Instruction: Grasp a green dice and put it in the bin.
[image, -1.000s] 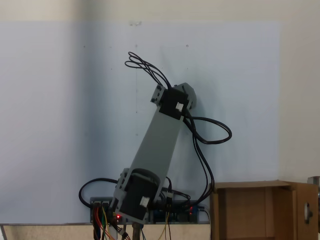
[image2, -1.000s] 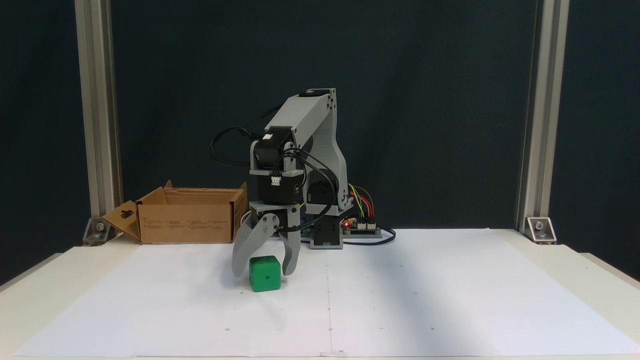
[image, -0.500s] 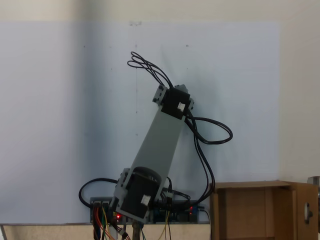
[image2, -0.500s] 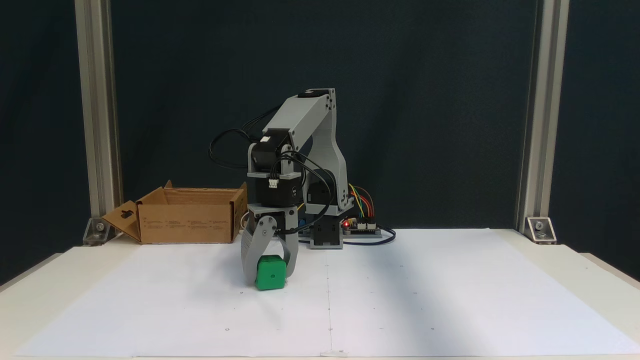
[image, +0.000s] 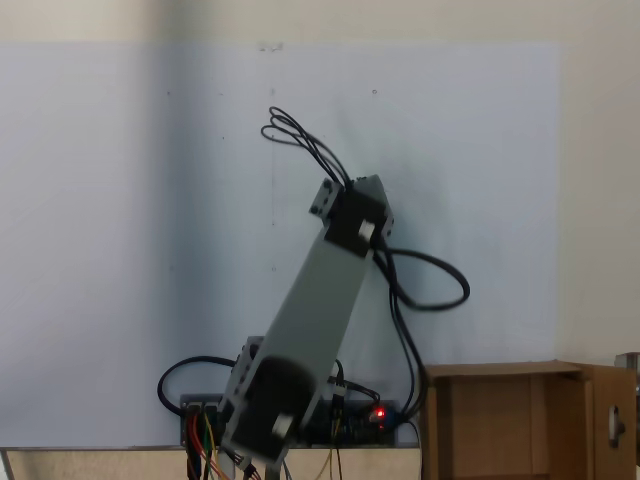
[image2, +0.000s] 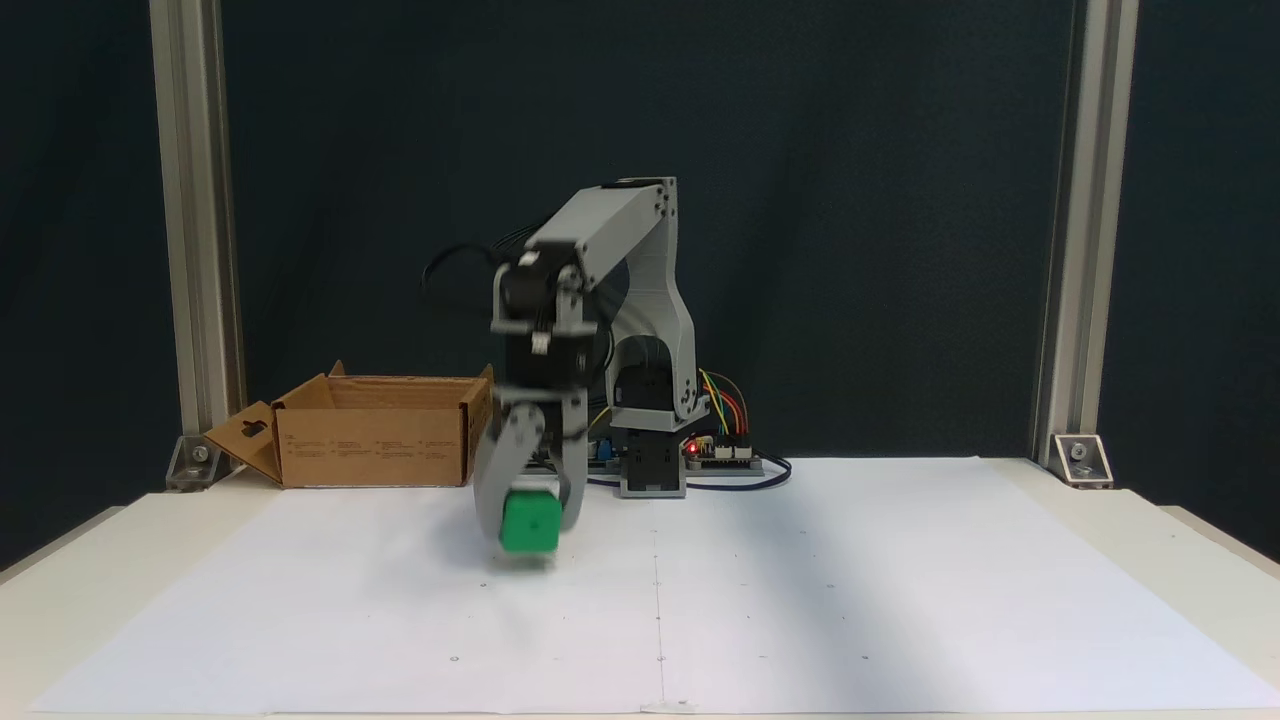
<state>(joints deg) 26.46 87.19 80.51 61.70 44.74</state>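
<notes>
Gripper (image2: 528, 520): clamped on the green dice (image2: 530, 522), blurred, dice between its jaws just above the paper (image2: 800, 600). Bin (image2: 375, 430): behind, to the gripper's left in this fixed view. In a fixed view from above, the arm (image: 325, 300) covers the dice.

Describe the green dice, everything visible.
The green dice is a small bright green cube with rounded corners, motion-blurred, so its pips cannot be made out. It sits clamped between the two grey jaws of the end effector, apparently lifted just clear of the white paper, with a faint shadow beneath. It hangs right of the bin in this fixed view.
</notes>
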